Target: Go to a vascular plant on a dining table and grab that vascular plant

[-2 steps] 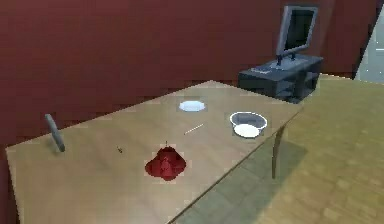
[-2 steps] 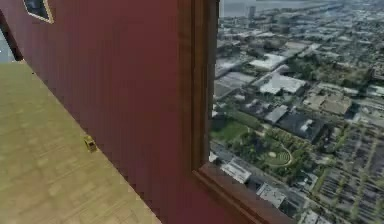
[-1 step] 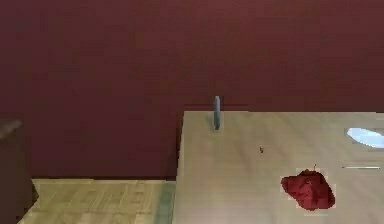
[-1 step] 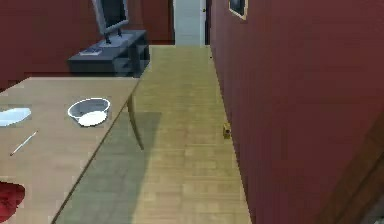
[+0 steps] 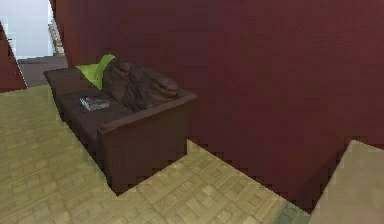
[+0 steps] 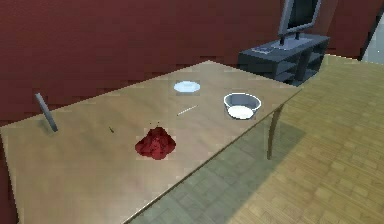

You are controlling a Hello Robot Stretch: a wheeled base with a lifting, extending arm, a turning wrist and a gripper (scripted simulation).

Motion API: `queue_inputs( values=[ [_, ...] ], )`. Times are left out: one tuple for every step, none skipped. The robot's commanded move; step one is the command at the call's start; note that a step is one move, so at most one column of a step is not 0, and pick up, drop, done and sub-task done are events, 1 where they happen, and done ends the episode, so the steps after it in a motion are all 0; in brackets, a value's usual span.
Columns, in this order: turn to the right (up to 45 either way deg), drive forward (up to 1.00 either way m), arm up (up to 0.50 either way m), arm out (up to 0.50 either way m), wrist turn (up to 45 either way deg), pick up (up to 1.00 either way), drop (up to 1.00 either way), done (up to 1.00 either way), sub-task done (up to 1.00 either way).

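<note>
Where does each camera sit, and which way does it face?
Forward view: on the robot, looking ahead and down at a brown sofa with a green cushion by a red wall.
Arm side view: on the robot's body, looking sideways over a table bearing a red clump, plate and bowl.
Shared: the red wall; the forward view's tan lower-right corner is probably this table.

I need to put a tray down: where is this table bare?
Free: on the table, the stretch between the grey upright slab and the red heap. Crowded: its far right corner, with white plate and white bowl.
</note>
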Motion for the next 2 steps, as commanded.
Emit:
queue_inputs(
  values=[
    [0.0,0.0,0.5,0.0,0.0,0.0,0.0,0.0,0.0],
    [0.0,0.0,0.38,0.0,0.0,0.0,0.0,0.0,0.0]
  ],
)
